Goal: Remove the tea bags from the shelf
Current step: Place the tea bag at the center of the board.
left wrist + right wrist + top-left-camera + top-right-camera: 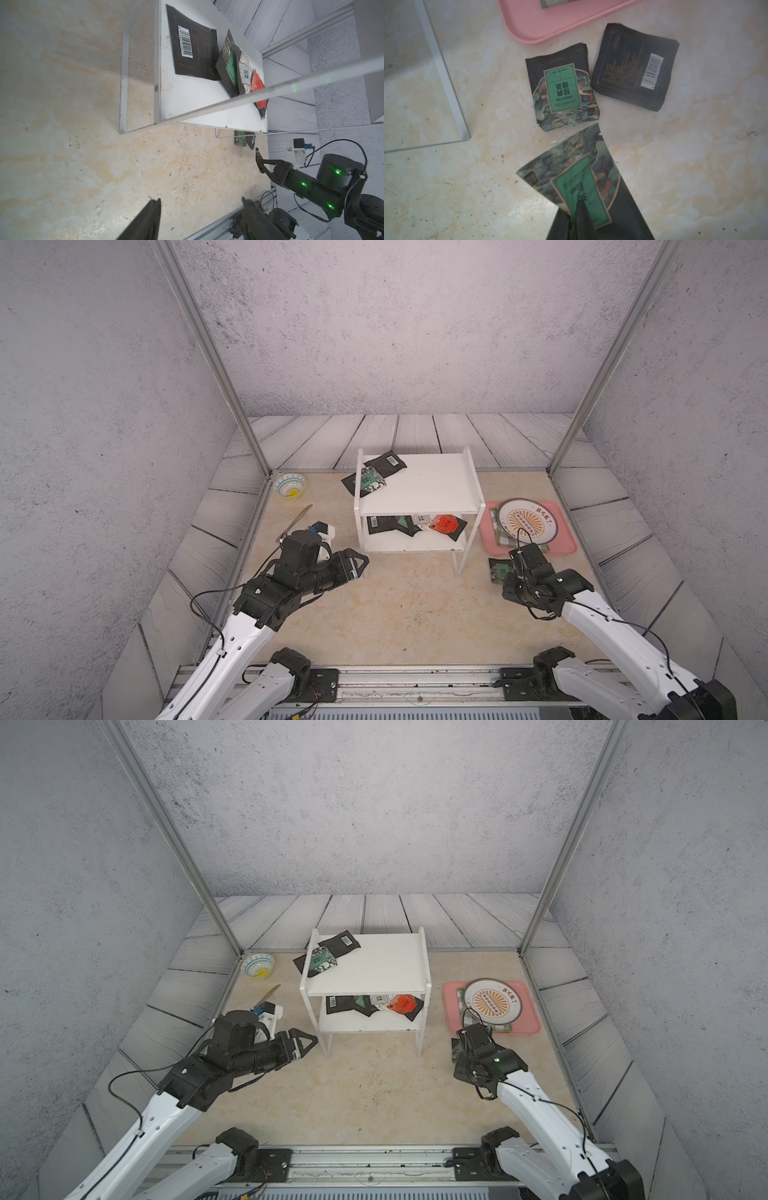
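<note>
Right pincer (578, 209): clamped on a green-print tea bag (571, 166), right of the shelf (419, 485). Two loose tea bags (562, 89) lie on the desk (695, 166) just beyond it. Left pincer (199, 201): fingers apart, empty, near the shelf's front-left leg. More sachets (388, 524) lie on both shelf boards.

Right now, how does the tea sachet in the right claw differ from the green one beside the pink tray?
The clamped black green-labelled sachet is bent and tilted; the loose black green-labelled sachet lies flat on the beige table. The right claw pinches the clamped one's label; the loose one is ungripped. Both show identical green tea print.
</note>
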You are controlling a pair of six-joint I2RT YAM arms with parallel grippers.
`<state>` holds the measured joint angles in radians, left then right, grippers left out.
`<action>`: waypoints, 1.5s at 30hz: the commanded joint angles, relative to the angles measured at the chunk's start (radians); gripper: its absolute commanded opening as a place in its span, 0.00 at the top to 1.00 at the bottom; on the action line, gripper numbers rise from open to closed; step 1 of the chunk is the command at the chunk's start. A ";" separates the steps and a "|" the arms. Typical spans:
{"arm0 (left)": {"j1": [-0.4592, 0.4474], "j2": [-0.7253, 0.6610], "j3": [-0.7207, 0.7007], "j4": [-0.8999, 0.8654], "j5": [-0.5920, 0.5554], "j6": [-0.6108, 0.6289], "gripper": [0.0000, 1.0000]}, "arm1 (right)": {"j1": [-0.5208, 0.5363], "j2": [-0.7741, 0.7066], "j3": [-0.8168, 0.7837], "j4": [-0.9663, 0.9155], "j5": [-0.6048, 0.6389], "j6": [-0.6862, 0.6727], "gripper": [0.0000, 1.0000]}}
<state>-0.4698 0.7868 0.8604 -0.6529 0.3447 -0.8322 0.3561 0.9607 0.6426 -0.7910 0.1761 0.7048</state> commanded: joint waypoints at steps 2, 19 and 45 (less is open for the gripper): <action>-0.010 -0.002 -0.014 0.013 -0.006 -0.002 0.34 | -0.012 0.047 -0.033 0.076 0.008 0.037 0.87; -0.012 0.009 -0.024 0.021 -0.004 -0.004 0.34 | -0.154 0.044 -0.113 0.098 0.095 0.098 0.86; -0.012 0.003 -0.032 0.028 -0.006 -0.010 0.34 | -0.301 0.209 -0.027 0.148 0.013 0.085 0.66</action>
<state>-0.4744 0.7929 0.8345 -0.6453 0.3443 -0.8391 0.0593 1.1576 0.5808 -0.6384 0.2070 0.8001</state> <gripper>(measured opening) 0.658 0.334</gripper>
